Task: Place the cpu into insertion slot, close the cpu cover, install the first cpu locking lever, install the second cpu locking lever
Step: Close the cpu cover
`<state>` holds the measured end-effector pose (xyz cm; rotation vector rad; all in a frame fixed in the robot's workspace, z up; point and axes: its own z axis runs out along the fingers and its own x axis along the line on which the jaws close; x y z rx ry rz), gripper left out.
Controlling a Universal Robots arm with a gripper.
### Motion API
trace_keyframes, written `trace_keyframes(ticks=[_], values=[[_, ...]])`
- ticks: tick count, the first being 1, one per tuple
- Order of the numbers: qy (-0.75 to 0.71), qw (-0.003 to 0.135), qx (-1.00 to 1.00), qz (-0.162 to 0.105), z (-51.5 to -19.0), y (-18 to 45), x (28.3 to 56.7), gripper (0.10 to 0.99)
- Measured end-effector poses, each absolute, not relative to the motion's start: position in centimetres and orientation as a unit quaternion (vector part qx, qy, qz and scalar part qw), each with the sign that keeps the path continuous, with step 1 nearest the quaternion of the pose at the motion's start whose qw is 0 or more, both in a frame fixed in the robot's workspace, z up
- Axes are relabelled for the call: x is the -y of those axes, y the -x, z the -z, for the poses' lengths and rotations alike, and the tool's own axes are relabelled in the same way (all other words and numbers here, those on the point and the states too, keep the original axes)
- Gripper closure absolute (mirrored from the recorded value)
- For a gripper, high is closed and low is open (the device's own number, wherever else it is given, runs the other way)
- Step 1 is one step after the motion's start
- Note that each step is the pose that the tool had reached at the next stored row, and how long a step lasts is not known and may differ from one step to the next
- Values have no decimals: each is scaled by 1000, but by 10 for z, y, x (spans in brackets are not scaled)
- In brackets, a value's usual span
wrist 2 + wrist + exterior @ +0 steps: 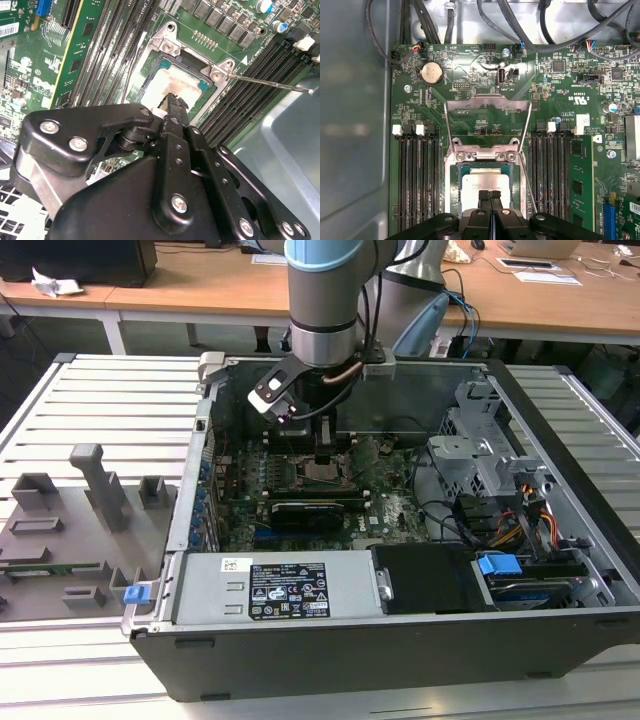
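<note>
Down in the PC case [400,655], middle of the motherboard [470,70], the cpu [485,177] already sits in its socket [482,156] with the cpu cover [487,102] flipped up; hand [490,195] is clenched on nothing, tips down at the chip's top

A pale grey slatted table [110,400] spans the exterior view. Behind it runs a row of light wooden desks [200,295] (white legs beneath, dark floor between), carrying a black box [80,260], crumpled white paper [52,284] and loose sheets [545,275].
</note>
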<state>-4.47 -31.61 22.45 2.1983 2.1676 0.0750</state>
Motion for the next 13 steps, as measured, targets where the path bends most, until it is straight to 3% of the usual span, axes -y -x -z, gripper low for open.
trace_keyframes(ticks=[13], values=[[-712,27,-702,-24,-234,45,316,980]])
